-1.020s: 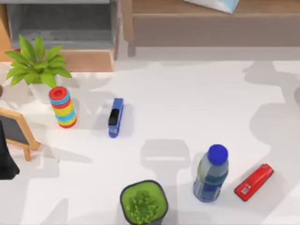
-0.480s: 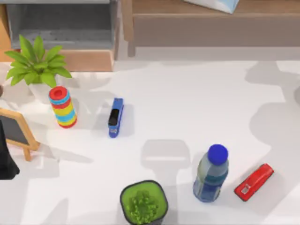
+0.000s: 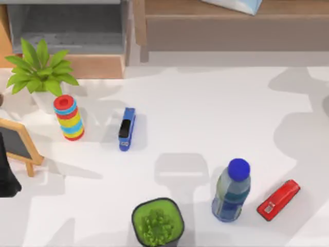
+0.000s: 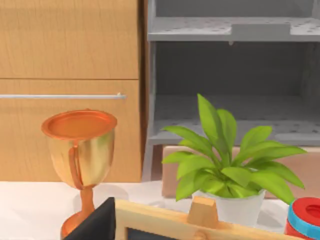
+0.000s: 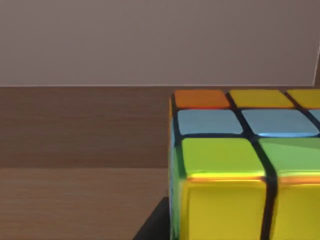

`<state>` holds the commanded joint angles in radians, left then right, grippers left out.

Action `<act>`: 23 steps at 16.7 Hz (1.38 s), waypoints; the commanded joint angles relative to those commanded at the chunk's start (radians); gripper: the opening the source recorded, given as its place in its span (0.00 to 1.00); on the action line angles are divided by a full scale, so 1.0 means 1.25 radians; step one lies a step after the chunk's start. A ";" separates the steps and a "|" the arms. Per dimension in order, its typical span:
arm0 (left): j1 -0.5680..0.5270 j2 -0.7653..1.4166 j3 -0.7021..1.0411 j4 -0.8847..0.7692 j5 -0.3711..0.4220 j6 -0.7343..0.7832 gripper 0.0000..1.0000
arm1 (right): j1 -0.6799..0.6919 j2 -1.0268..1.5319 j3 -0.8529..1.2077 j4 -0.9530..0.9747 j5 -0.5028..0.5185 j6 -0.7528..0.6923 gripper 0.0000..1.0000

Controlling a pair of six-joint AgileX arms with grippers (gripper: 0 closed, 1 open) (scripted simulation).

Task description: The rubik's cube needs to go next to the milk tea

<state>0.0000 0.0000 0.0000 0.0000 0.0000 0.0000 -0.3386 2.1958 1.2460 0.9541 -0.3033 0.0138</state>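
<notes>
open: table (image 3: 205, 113) centre | blocking: bottle (image 3: 231, 191), potted plant (image 3: 157, 222)

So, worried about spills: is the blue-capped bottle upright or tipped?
Upright. In the top view the bottle stands on the table, blue cap uppermost, its body below it.

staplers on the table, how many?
2: a blue stapler left of centre beside the ring stack, and a red stapler at the right, next to the bottle.
</notes>
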 joint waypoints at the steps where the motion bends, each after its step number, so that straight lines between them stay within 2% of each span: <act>1: 0.000 0.000 0.000 0.000 0.000 0.000 1.00 | 0.000 0.000 0.000 0.000 0.000 0.000 0.02; 11: 0.000 0.000 0.000 0.000 0.000 0.000 1.00 | -0.002 -0.003 -0.001 0.001 -0.001 0.001 0.00; 17: 0.000 0.000 0.000 0.000 0.000 0.000 1.00 | -0.010 -0.060 -0.028 0.013 -0.033 -0.005 0.00; 23: 0.000 0.000 0.000 0.000 0.000 0.000 1.00 | -0.003 -0.021 0.006 -0.026 -0.001 0.001 0.00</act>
<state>0.0000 0.0000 0.0000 0.0000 0.0000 0.0000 -0.3418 2.1700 1.2537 0.9216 -0.3040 0.0155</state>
